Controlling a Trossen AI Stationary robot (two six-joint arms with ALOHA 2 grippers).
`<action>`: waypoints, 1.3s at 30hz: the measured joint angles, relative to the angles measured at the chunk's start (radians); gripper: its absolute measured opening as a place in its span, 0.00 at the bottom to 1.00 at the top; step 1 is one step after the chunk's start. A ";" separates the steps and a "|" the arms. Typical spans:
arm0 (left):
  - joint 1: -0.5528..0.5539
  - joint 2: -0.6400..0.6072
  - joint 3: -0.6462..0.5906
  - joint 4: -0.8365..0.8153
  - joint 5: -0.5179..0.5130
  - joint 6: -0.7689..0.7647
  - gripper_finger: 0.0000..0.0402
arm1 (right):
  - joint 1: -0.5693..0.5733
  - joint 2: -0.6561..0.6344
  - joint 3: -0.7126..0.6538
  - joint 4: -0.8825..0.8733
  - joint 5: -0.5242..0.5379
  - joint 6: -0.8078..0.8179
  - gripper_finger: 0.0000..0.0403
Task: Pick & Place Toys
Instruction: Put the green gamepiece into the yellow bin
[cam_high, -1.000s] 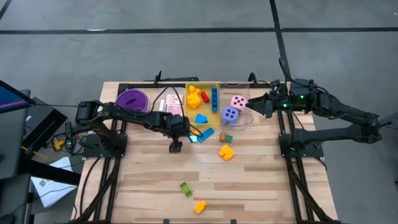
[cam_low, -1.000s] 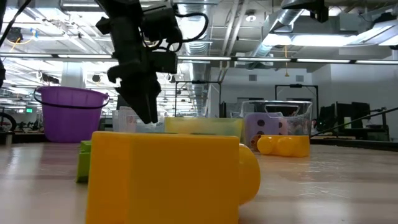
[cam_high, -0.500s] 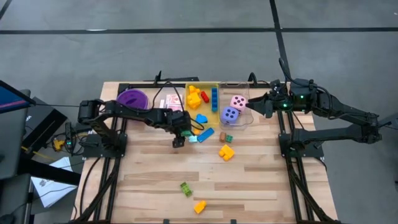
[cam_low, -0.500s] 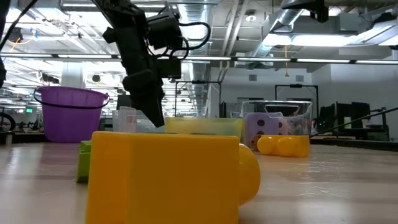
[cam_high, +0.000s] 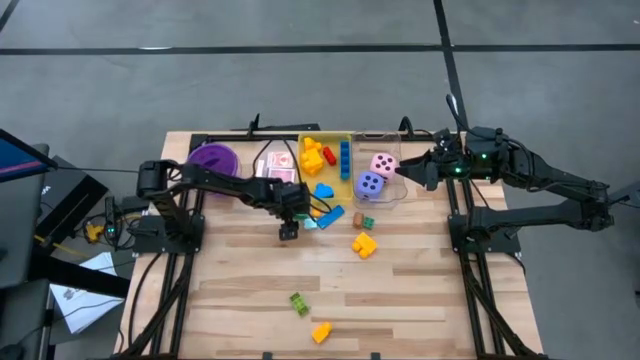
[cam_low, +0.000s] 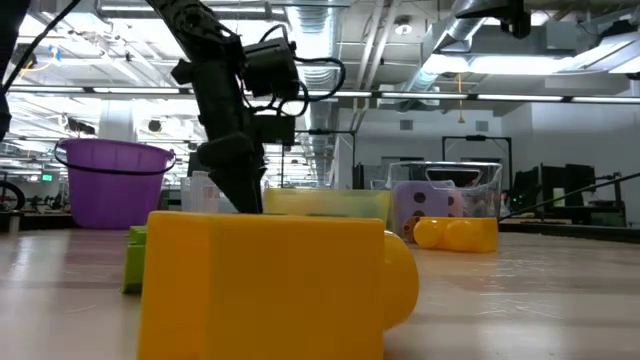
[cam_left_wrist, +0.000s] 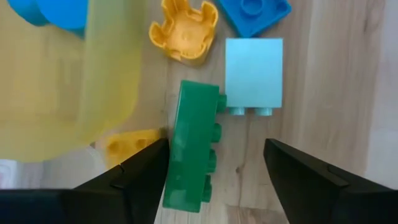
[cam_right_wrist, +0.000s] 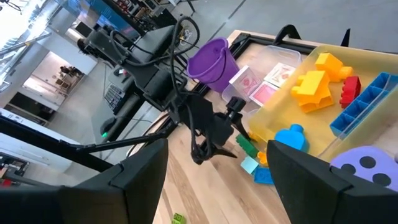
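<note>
Wooden table (cam_high: 420, 290), toys scattered. Left gripper (cam_high: 287, 231) had slid toward the yellow bin (cam_high: 308, 180), jaws open and narrowing over the green block (cam_left_wrist: 193, 155) beside it: grasp looked imminent. Right gripper (cam_high: 401, 171) open, idle.

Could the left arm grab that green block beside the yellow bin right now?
Probably yes. The left gripper hangs right above the green block with its fingers open on either side. The yellow bin and a pale blue block lie close, so it's a snug fit.
</note>
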 joint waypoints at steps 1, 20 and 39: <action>0.000 0.006 0.000 0.000 0.000 -0.001 0.64 | 0.000 0.000 0.000 -0.001 0.000 0.000 0.66; 0.000 0.014 0.000 -0.003 -0.001 -0.004 0.32 | 0.000 0.000 0.000 -0.003 0.000 0.000 0.66; -0.054 0.000 -0.001 -0.058 0.060 -0.126 0.22 | 0.000 0.000 0.000 -0.003 0.000 0.000 0.66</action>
